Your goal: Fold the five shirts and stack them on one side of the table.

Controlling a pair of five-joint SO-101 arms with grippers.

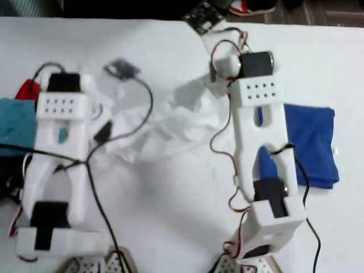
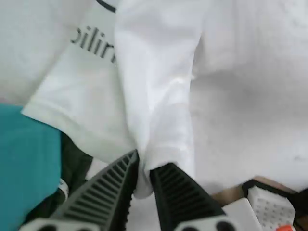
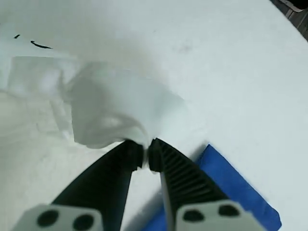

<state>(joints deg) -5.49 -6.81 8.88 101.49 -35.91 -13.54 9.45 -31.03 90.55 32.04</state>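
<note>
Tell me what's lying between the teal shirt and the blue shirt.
A crumpled white shirt, spread on the table in the high view; the left tool and right tool each pinch an edge of it.

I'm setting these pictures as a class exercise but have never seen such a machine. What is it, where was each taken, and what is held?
These are two white robot arms at a white table. The high view looks down on both: the left arm and the right arm. The other two pictures come from a camera on each wrist. The left arm's fingers and the right arm's fingers each pinch a white shirt bunched between them. A folded blue shirt lies by the right arm, a teal shirt by the left.
</note>
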